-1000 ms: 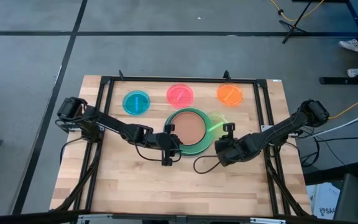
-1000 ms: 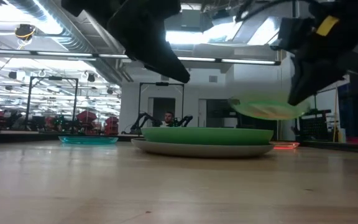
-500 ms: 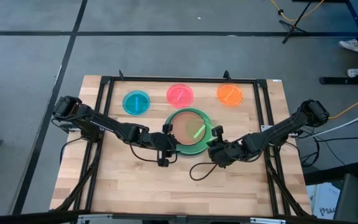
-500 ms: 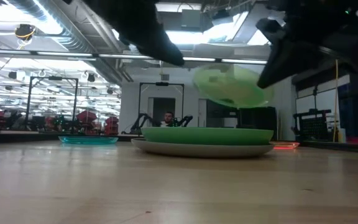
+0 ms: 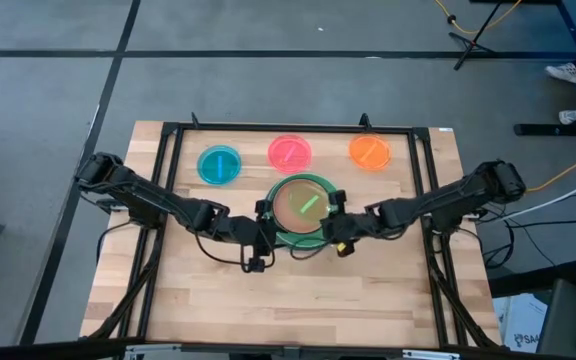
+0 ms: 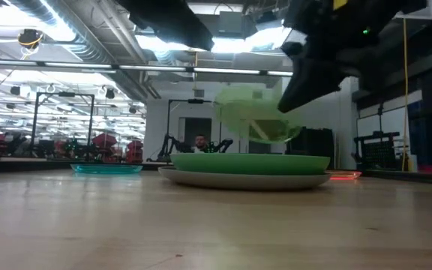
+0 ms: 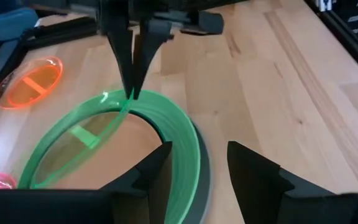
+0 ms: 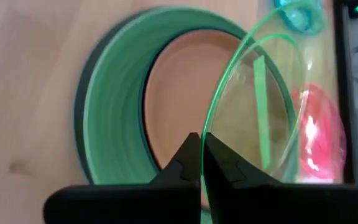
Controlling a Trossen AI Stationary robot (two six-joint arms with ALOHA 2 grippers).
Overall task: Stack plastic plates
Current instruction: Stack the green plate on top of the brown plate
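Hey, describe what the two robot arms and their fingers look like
Both arms are dark, slim and jointed, with black cables trailing along them and looping onto the table. The left gripper has broad, wedge-shaped black fingers; the right gripper has the same kind of fingers.

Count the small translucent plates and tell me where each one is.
4. The blue plate, pink plate and orange plate lie in a row along the table's far side. The lime plate hangs tilted above the central stack, pinched by the right gripper.

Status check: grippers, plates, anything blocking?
Right gripper shut on lime plate, tilted above the stack. Left gripper open beside stack. Nothing blocking.
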